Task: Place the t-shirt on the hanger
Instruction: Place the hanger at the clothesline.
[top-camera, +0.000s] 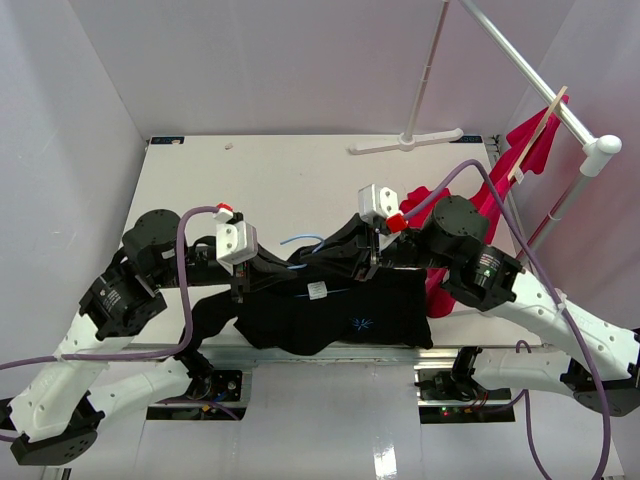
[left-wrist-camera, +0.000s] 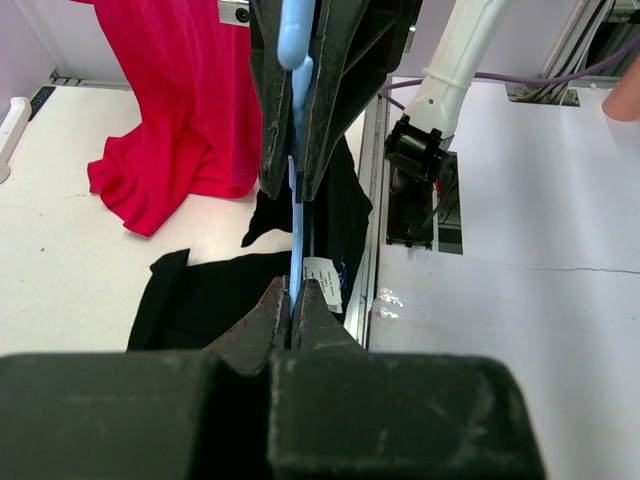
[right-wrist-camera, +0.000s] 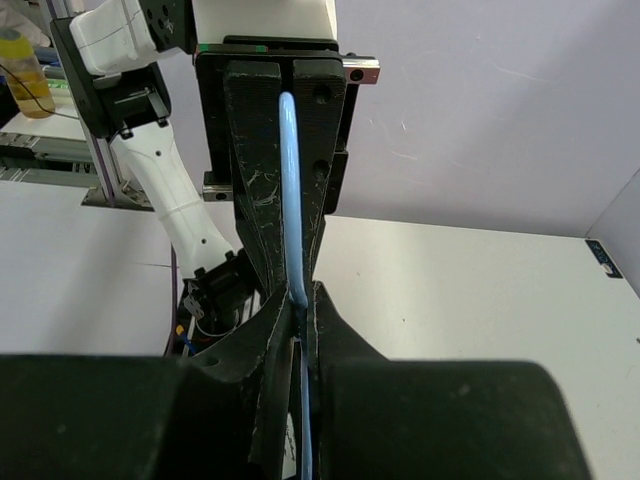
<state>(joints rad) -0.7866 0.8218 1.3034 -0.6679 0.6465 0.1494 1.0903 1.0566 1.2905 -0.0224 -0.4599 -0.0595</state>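
While left gripper (left-wrist-camera: 291, 292), right gripper (right-wrist-camera: 300, 306) jaws clamp thin blue hanger (right-wrist-camera: 290, 180), black t-shirt (top-camera: 350, 322) hangs from it.

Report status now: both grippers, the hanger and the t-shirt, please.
Both shut on the hanger: left gripper, right gripper. Black t-shirt hung on the hanger, held up off table. Close beside it, red shirt; no clear obstruction.

The arms fold inward with their elbows pushed out wide and their wrists turned, so the two pincers point at each other. The left pincer (left-wrist-camera: 293, 300) is closed tight, its jaws clamped on the thin wire of the hanger (right-wrist-camera: 290, 180). The right pincer (right-wrist-camera: 300, 305) is clamped on the same wire. Each one's tips sit just ahead of the other's, nearly nose to nose.
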